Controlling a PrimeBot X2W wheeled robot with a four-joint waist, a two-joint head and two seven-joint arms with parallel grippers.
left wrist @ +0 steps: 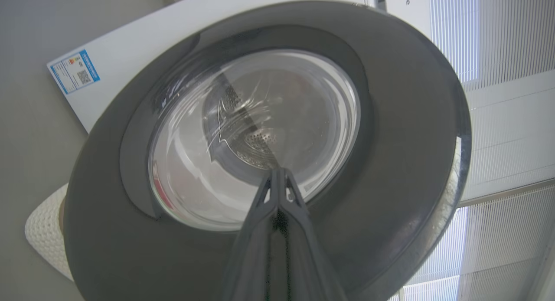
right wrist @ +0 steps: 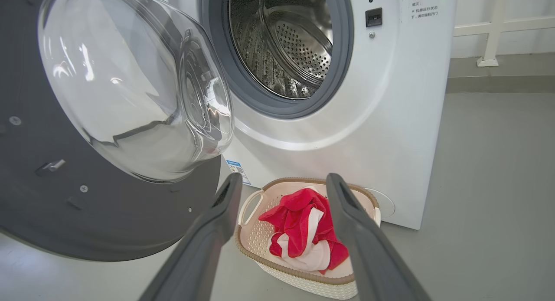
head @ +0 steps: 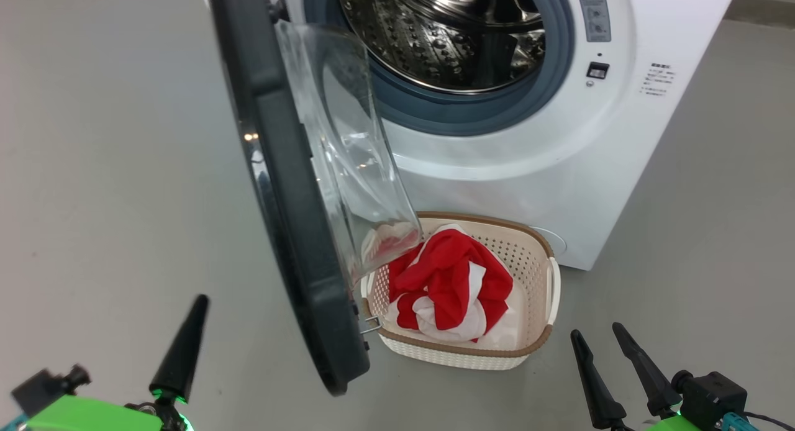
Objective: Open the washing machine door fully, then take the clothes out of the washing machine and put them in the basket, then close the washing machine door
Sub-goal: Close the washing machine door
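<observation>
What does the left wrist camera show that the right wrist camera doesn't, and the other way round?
Left wrist view: the outer face of the washing machine door, the left gripper shut and pointing at it, and window blinds. Right wrist view: the door's inner side with its bulging glass bowl, the open right gripper, and the red clothes lying in the basket. Both: the door, the white washing machine, a part of the basket.
</observation>
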